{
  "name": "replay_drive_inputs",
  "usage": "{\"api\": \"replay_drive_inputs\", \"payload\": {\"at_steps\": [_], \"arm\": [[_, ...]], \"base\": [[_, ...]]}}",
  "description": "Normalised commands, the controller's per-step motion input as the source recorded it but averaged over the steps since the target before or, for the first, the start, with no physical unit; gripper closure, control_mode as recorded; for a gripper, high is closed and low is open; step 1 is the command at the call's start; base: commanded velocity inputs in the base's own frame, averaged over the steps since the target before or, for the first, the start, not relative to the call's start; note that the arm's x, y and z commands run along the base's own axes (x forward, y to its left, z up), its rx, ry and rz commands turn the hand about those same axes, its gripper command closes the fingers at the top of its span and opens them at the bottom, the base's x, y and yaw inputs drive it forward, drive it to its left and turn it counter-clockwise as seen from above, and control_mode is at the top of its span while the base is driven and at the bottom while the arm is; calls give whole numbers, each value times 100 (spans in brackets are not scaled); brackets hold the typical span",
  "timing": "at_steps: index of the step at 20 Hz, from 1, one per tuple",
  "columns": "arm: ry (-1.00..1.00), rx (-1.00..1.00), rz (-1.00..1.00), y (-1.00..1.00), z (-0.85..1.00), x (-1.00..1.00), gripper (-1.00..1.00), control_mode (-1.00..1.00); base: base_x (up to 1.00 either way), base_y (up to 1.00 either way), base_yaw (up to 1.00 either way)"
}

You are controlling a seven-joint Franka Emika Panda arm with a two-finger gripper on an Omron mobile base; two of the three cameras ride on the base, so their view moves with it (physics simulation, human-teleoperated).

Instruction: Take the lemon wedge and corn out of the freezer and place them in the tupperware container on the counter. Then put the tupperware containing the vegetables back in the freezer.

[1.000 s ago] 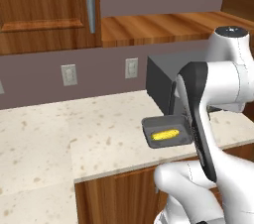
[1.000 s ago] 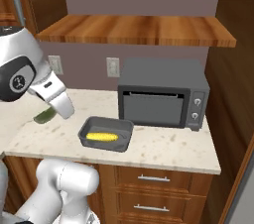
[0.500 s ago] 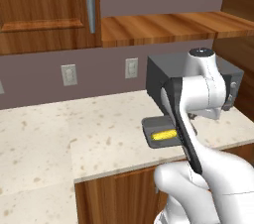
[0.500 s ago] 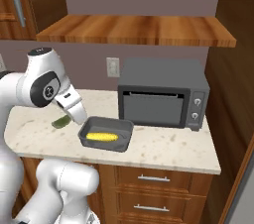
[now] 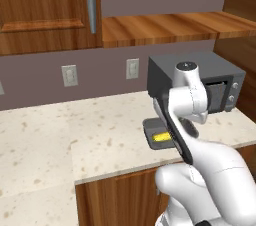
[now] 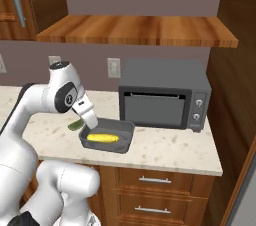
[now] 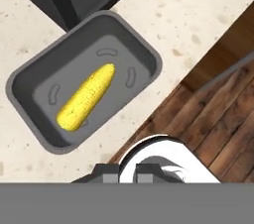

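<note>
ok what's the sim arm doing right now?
The corn lies in the tupperware container, which sits on the counter in front of the toaster oven. The hand is shut and holding something, hanging above the counter's front edge beside the container. A small green item is in the hand; I can't tell what it is. No lemon wedge is in the container yet.

Bright-yellow corn (image 7: pixel 87 96) in dk-grey tupperware container (image 7: pixel 30 82); counter (image 5: pixel 100 130) cream w/ brown specks.
</note>
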Motion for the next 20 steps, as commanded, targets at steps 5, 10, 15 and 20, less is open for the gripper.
{"api": "replay_drive_inputs", "payload": {"at_steps": [5, 10, 15, 20], "arm": [[0, 0, -6, -15, -43, 36, 100, -100], [0, 1, -4, -8, -49, 34, 100, -100], [0, 2, -4, -3, -46, 48, 100, -100], [0, 2, -4, 0, -39, 45, 100, -100]], "base": [[0, 0, 0], [0, 0, 0], [0, 0, 0], [0, 0, 0]]}}
